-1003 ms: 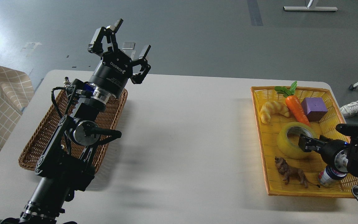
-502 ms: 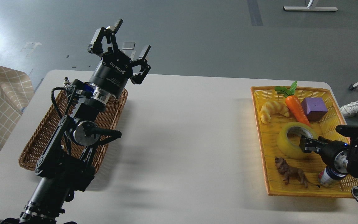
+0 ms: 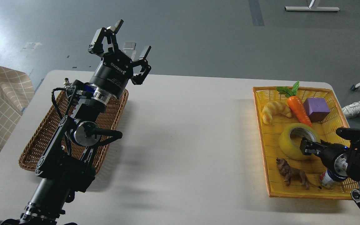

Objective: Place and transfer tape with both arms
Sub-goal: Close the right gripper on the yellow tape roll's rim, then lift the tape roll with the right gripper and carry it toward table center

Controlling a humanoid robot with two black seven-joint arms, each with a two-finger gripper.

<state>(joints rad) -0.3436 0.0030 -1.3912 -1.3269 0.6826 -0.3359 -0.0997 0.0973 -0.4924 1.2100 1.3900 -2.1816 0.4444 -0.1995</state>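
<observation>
The tape (image 3: 294,142) lies in the yellow tray (image 3: 262,131) by the table's (image 3: 186,131) right edge, between a carrot (image 3: 298,109) and a toy lion (image 3: 293,175). The right gripper (image 3: 306,147) sits at the roll's near rim, too dark and end-on to tell whether it grips. The left gripper (image 3: 120,43) is raised over the far left corner above a wicker basket (image 3: 39,137), fingers spread and empty.

Right tool (image 3: 305,147) fingers indistinct, end-on.
</observation>
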